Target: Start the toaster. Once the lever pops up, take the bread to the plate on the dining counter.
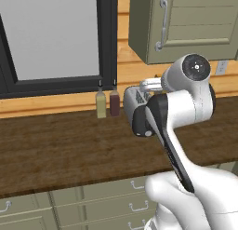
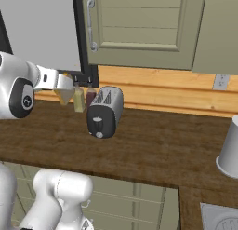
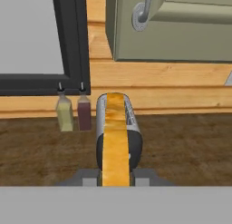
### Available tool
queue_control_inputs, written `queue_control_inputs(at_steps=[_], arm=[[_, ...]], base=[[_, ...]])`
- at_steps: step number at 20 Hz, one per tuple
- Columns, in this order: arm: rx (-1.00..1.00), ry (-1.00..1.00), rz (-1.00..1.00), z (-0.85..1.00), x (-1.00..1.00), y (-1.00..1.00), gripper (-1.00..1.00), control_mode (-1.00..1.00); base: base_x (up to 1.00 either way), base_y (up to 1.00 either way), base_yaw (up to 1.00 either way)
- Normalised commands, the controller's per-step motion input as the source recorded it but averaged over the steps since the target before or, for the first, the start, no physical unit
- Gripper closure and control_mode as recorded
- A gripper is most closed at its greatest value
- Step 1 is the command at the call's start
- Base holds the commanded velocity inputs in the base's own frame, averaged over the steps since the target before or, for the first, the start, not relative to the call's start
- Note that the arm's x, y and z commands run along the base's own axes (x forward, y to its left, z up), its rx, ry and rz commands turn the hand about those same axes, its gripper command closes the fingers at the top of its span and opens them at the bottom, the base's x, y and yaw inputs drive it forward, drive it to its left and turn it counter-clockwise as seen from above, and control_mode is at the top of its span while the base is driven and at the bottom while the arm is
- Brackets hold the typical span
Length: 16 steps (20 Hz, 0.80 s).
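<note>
Bread (image 3: 115, 141), a tan-yellow slice seen edge-on, is pinched between the gripper's (image 3: 116, 178) two finger tips in the hand view, running up the middle of that picture in front of the toaster (image 3: 118, 128). In the right base view the same slice (image 2: 62, 93) hangs as a pale wedge at the end of the white hand, in the air to the left of the toaster (image 2: 106, 111) and above the worktop (image 2: 153, 145). The arm rises from the base, bends at a large round joint with a dark cap, and reaches forward and level, so that the hand looks along the counter toward the wall of light wood planks; in the left base view the forearm covers only the right part of the toaster (image 1: 135, 99), leaving most of it showing. The toaster stands on the dark wood worktop with its black end panel facing near, a round knob low on it. Just left of it, against the wall, stand two slim bottles, one pale yellow (image 3: 65, 113) and one dark red (image 3: 84, 112), close together. Above hang a dark-framed window (image 3: 68, 46) and a green-grey wall cabinet (image 3: 172, 28) with a curved metal handle. No label or writing can be read on the bottles or the toaster.
</note>
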Motion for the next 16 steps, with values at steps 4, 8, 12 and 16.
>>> queue_control_inputs(at_steps=[4, 8, 12, 16], arm=[[0.0, 0.0, 0.0, 0.0, 0.0, 0.0, 1.0, -1.0], [0.0, 0.0, 0.0, 0.0, 0.0, 0.0, 1.0, -1.0], [0.0, 0.0, 0.0, 0.0, -0.12, 0.0, 1.0, -1.0], [0.0, 0.0, 0.0, -0.01, -0.17, -0.02, 1.0, 1.0]], base=[[0.0, 0.0, 0.0], [0.0, 0.0, 0.0], [0.0, 0.0, 0.0], [-0.74, -0.08, 0.01]])
